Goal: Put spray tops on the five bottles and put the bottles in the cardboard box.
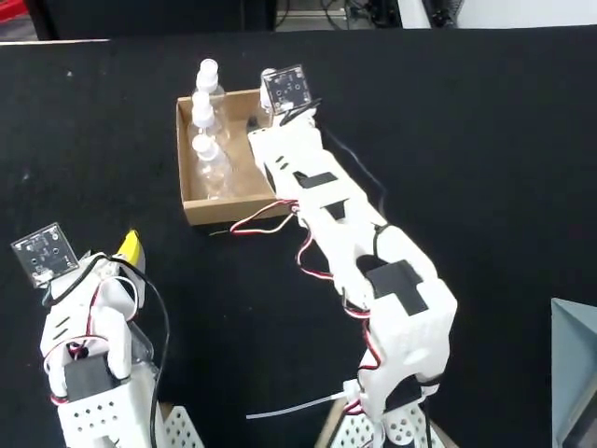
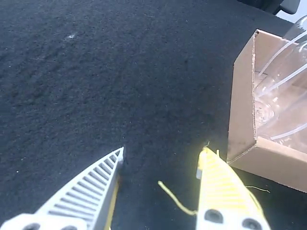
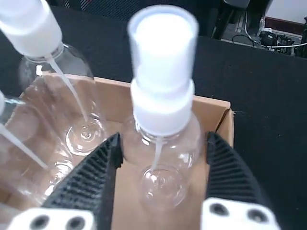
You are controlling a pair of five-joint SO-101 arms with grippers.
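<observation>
Shows a clear bottle [image 3: 163, 143] with a white spray top [image 3: 163, 57], upright, long axis vertical, low inside the cardboard box [image 1: 229, 213], toward the box's right side in the high view. Sits squarely between the black jaws of the right gripper [image 3: 164, 139], one jaw at each side of its body; cannot tell whether pressed tight or just clear of the plastic. Shares the box with three other capped bottles [image 1: 207, 117] in a row along the opposite wall, close beside. Calls, by the look of it, for a straight withdrawal upward without knocking those neighbours. Leaves the left gripper [image 2: 163, 151], jaws spread and empty, low over the black desk [image 1: 466, 140] near a box corner, the farther arm of the two
</observation>
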